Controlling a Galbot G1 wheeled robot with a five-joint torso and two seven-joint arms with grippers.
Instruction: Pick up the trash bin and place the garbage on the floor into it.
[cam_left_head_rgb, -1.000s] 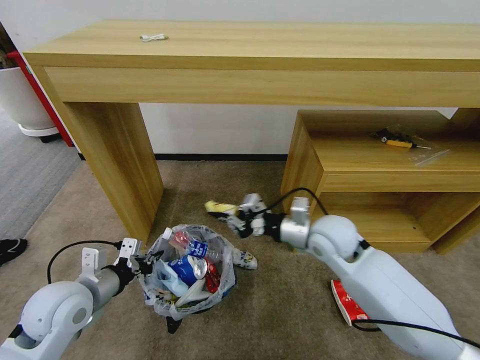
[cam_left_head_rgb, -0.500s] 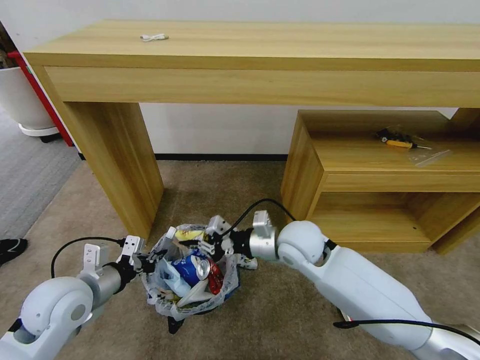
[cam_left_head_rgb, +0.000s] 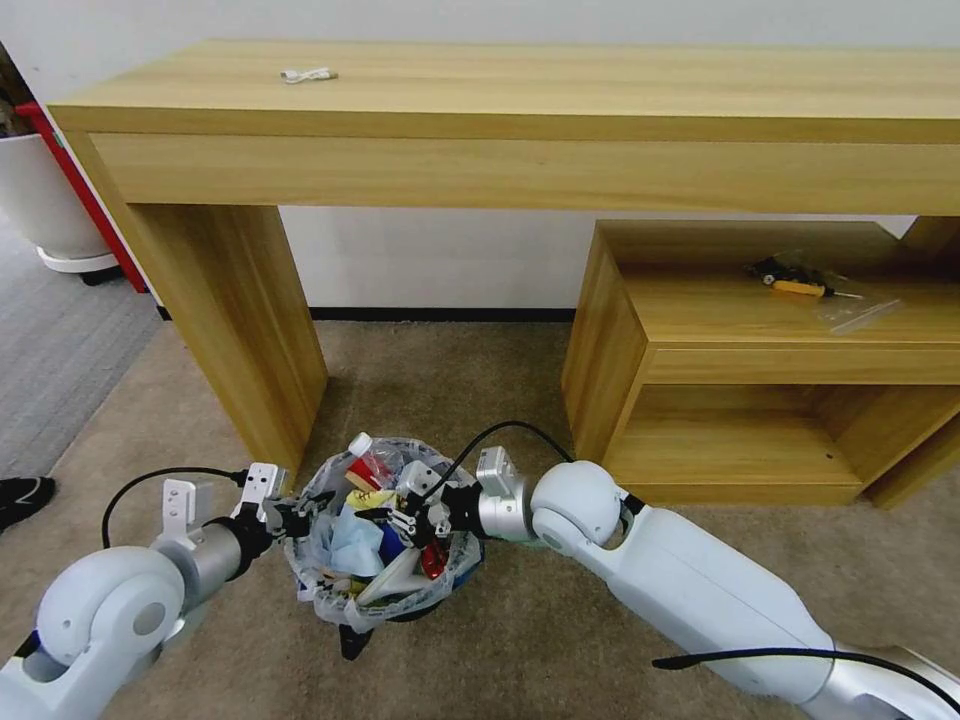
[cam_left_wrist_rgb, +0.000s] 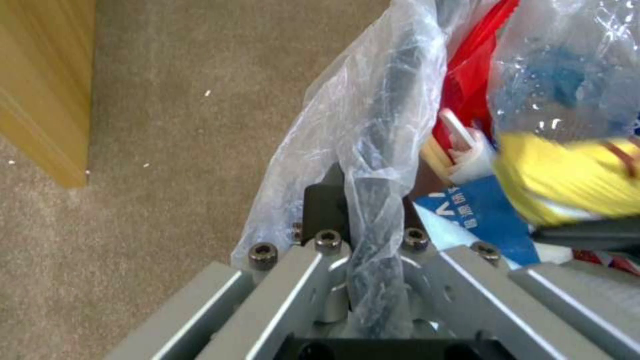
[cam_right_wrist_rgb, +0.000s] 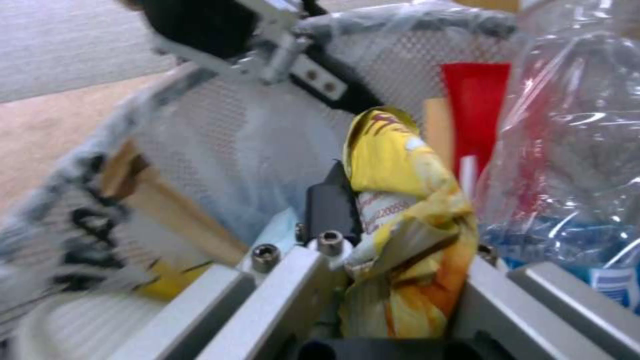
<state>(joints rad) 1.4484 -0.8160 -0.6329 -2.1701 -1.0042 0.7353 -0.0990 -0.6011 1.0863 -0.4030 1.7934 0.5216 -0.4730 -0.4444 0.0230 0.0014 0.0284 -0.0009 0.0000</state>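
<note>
With bin nearly full, drop pending: right hand (cam_left_head_rgb: 405, 517) over trash bin (cam_left_head_rgb: 330, 600) on near carpet, clamped on yellow wrapper (cam_right_wrist_rgb: 400, 210), not yet released. Left hand (cam_left_head_rgb: 287, 517) pinching bin rim. Remaining floor (cam_left_head_rgb: 560, 640) litter: cannot tell.
</note>
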